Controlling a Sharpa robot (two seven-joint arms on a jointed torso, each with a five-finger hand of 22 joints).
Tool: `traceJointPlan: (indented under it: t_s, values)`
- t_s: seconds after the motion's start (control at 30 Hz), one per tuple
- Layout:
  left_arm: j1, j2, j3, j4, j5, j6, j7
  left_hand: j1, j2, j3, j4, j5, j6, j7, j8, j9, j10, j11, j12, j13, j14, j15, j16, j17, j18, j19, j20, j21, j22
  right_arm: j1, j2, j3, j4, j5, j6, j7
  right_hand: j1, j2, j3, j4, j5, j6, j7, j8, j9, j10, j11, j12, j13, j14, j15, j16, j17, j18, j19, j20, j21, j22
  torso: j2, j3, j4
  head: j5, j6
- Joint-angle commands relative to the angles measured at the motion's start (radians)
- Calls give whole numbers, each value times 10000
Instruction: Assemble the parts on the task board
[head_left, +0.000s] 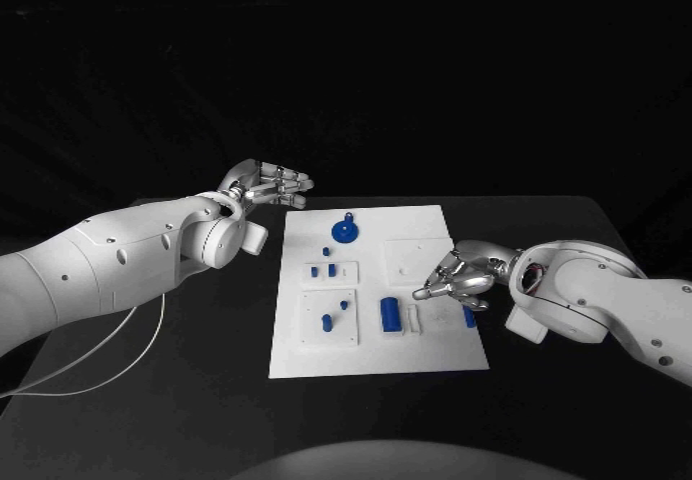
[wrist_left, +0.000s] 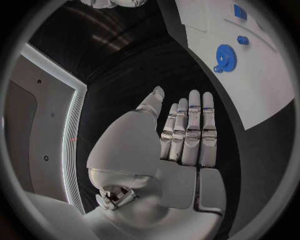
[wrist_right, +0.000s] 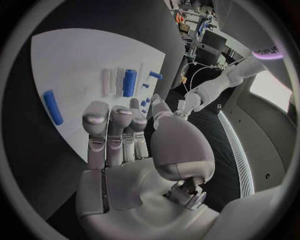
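Board (head_left: 378, 340): white, mid-table, bearing blue parts, among them a gear (head_left: 345, 231).
Left hand (head_left: 268, 184): off the board's far left corner, fingers straight, side by side, empty.
Right hand (head_left: 459, 280): over the board's right edge, fingers curled, empty.

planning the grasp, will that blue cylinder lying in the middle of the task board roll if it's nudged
Probably not. The blue cylinder lies on its side in a white holder on the task board, so a sideways nudge would likely not roll it. It looks rigid and smooth, so it may slip in a light pinch.

Task board (head_left: 433, 355) mid-table (head_left: 173, 400), gear (head_left: 345, 231) at its far end.
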Motion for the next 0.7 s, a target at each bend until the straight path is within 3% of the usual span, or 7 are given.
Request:
traceJointPlan:
  t_s: [0.03, 0.07, 0.17, 0.3, 0.47, 0.7]
  values:
    - [-34, 25, 7, -22, 43, 129, 128, -36, 30, -21, 19, -65, -60, 10, -11, -2, -77, 8, -12, 4, -90, 5, -26, 13, -92, 64, 23, 49, -10, -3, -200, 59, -292, 206, 583, 277, -81, 16, 137, -104, -147, 162, -37, -2, 221, 74, -47, 48, -1, 9, 12, 29, -16, 15, 620, -10, 30, 14, -48, -5, -23, -142, 27]
    - [-43, 22, 6, -30, 46, 126, 140, -36, 30, -21, 19, -65, -60, 10, -11, -2, -77, 8, -12, 4, -90, 5, -26, 13, -92, 64, 23, 49, -10, 0, -251, 72, -380, 205, 659, 183, -134, -1, 160, -98, -184, 237, -72, 15, 376, 81, -67, 49, -1, 6, 3, 18, -24, 3, 618, -19, 31, 14, -59, -9, -32, -184, 23]
    - [-79, 8, 6, -55, 65, 98, 191, -36, 30, -21, 19, -65, -60, 10, -11, -2, -77, 8, -12, 4, -90, 5, -26, 13, -92, 64, 23, 49, -10, 6, -410, 104, -678, 166, 875, -286, -210, -21, 251, -136, -156, 250, -144, -8, 1323, 83, -93, 45, 10, 14, -19, 31, -15, -77, 623, -51, 38, 23, -92, -16, -55, -229, 16]
    - [-138, -12, 5, -68, 95, 79, 244, -36, 30, -21, 19, -65, -60, 10, -11, -2, -77, 8, -12, 4, -90, 5, -26, 13, -92, 64, 23, 49, -10, 9, -551, 121, -930, -175, 1024, -971, -256, -105, 253, -74, -48, 222, -177, -4, 2044, 75, -114, 14, 1, 9, -37, 37, -14, -91, 622, -70, 51, 36, -137, -9, -77, -279, 13]
    - [-199, -17, 5, -85, 123, 79, 278, -51, 40, -43, 11, -67, -59, 10, -10, -1, -67, 6, -11, 4, -81, 3, -24, 16, -90, 71, 24, 50, -36, 8, -623, 128, -1101, -884, 1174, -1622, -254, -280, 383, 8, 430, 223, -198, -9, 2299, 78, -130, 28, 9, 15, -41, 77, 20, -112, 623, -75, 78, 49, -187, -24, -104, -308, 37]
    - [-243, -46, 4, -64, 171, 88, 309, -51, 40, -43, 11, -67, -59, 10, -10, -1, -67, 6, -11, 4, -81, 3, -24, 16, -90, 71, 24, 50, -36, -21, -566, 127, -1265, -1810, 1178, -2157, -366, -759, 739, 765, 524, 168, -154, -14, 2348, 46, -100, -5, 2, 4, -26, 66, 31, -108, 621, -66, 64, 55, -220, -31, -87, -318, 4]
